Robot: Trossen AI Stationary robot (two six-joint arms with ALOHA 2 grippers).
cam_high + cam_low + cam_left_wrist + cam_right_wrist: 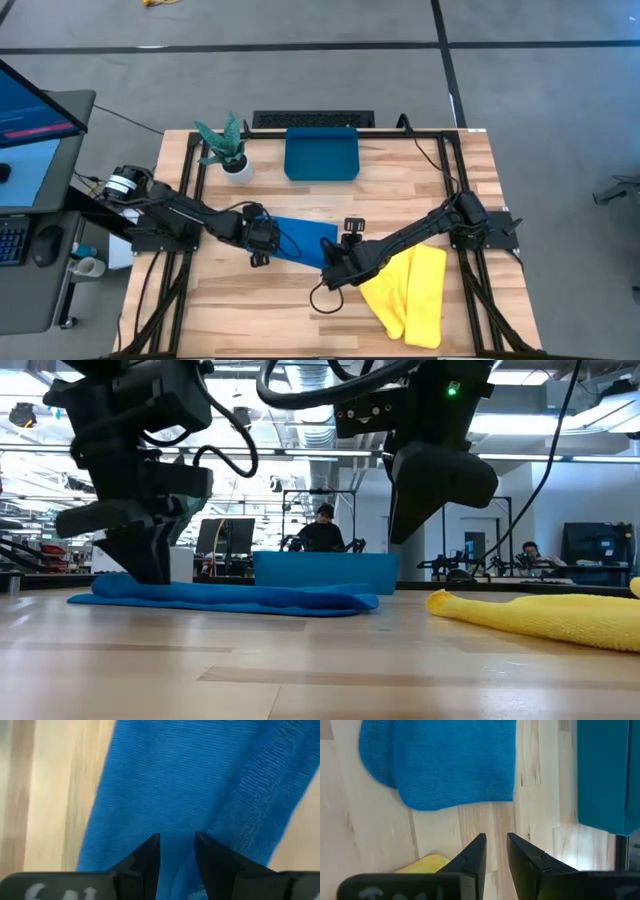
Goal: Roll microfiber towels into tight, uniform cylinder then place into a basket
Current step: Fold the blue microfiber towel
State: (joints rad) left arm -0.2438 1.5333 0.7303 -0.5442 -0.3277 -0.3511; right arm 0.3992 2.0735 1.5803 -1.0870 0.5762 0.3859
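The blue towel point(300, 240) lies flat mid-worktop point(300, 310); the yellow towel point(415, 290) sits to its right. From above you see the basket point(321, 155) behind them; the low view shows it too. Your left tool point(176, 851) is part open over the blue towel. Your right tool point(495, 851) hangs narrow and empty over bare wood. White marks on both are cut off.

The right arm hides the blue towel's point(300, 240) near end.
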